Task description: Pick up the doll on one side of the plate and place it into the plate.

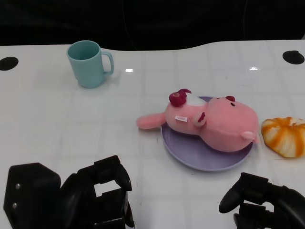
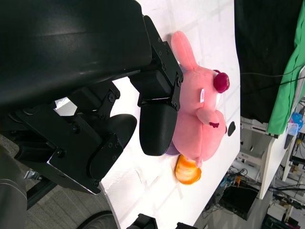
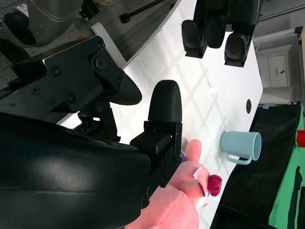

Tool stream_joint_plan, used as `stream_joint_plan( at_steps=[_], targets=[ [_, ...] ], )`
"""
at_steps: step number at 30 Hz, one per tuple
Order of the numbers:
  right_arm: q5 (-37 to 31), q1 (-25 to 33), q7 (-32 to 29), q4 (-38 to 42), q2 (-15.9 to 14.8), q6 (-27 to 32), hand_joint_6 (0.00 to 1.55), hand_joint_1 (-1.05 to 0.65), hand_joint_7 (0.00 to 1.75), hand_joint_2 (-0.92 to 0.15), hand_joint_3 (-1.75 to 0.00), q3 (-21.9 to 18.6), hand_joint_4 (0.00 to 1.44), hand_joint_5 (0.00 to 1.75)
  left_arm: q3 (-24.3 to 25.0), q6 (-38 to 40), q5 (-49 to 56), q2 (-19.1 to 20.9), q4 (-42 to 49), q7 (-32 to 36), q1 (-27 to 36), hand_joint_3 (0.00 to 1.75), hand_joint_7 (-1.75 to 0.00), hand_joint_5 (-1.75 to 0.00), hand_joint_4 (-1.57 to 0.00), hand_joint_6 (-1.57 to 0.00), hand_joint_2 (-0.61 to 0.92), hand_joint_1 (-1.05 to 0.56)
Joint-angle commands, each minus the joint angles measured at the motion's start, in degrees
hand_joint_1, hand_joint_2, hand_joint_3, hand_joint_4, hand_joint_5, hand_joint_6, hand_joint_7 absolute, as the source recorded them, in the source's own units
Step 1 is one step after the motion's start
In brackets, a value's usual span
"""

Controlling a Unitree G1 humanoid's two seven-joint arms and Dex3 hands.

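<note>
Where the white bench [image 1: 57, 129] holds its containers: purple plate [image 1: 190, 160], carrying a pink plush doll [image 1: 214, 124] laid on its side, one limb overhanging the rim toward the teal mug [image 1: 88, 63], which stands upright and well apart. Doll: pink ears and dark red markings, small white tag. Orange-and-white item [image 1: 285, 136] just beside the plate. Left robot hand [image 1: 102, 193] and right robot hand [image 1: 257, 198]: near edge, fingers apart, holding nothing.
</note>
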Motion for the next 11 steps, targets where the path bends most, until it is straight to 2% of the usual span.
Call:
stream_joint_plan(
  at_steps=[1,11],
  targets=[
    [0.0,0.1,-0.4,-0.2,0.0,-0.5,0.49,-0.04,1.43,-0.64,-1.1,-0.3,0.63,1.75,0.6,-1.1,-0.4,1.1,0.6,-0.8,-0.1,1.41,-1.74,-1.75,-0.93,-0.77,0.42,-0.08],
    [0.1,0.1,-0.4,0.1,0.1,-1.3,0.48,-0.06,1.43,-0.64,-1.1,-0.2,0.64,1.75,0.8,-0.8,-1.2,2.0,1.1,-0.6,-0.7,1.41,-1.74,-1.75,-0.92,-0.77,0.43,-0.08]
  ],
)
